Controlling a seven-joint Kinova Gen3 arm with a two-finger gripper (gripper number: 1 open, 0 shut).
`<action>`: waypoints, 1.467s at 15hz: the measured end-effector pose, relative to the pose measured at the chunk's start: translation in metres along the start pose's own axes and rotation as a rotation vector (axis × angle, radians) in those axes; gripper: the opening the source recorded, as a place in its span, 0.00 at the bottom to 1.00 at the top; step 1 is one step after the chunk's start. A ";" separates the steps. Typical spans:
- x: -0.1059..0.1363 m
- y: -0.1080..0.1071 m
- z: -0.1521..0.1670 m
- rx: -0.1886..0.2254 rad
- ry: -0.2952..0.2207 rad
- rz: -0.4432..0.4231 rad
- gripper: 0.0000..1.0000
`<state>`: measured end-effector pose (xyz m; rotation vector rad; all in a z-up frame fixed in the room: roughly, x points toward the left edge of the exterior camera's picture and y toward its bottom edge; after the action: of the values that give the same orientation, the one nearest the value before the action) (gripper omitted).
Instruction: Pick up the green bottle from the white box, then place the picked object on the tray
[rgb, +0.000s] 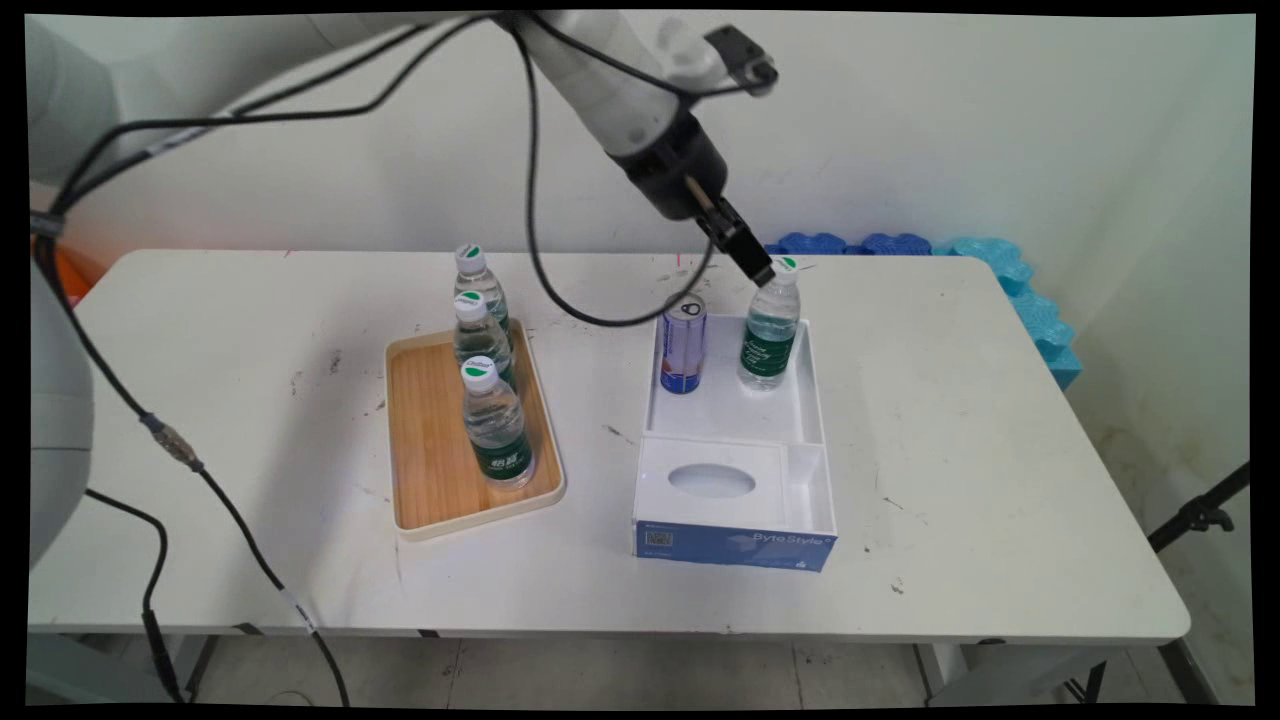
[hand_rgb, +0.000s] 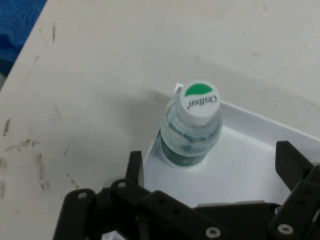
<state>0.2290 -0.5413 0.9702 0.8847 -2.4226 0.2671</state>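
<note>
A clear water bottle (rgb: 770, 340) with a white and green cap stands upright in the far right corner of a white organiser box (rgb: 735, 415). A blue and silver drink can (rgb: 683, 345) stands in the same compartment, to the bottle's left. My gripper (rgb: 760, 270) hangs tilted just left of the bottle's cap, close to it. In the hand view the gripper (hand_rgb: 210, 152) is open. The bottle (hand_rgb: 192, 125) stands free in the corner of the box (hand_rgb: 250, 150), beyond the fingertips, with neither finger touching it.
A wooden tray (rgb: 425, 470) left of the box carries three more water bottles in a row (rgb: 494, 425). The box's near part has a lid with an oval slot (rgb: 711, 480). Blue foam pieces (rgb: 1010, 275) lie along the table's far right edge. Black cables hang at left.
</note>
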 end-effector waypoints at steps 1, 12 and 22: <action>0.001 0.000 0.011 0.000 -0.003 -0.002 1.00; 0.006 0.000 0.084 -0.004 -0.007 -0.019 1.00; 0.004 0.004 0.108 -0.023 0.010 -0.015 0.00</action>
<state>0.1783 -0.5785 0.8823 0.8884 -2.4041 0.2375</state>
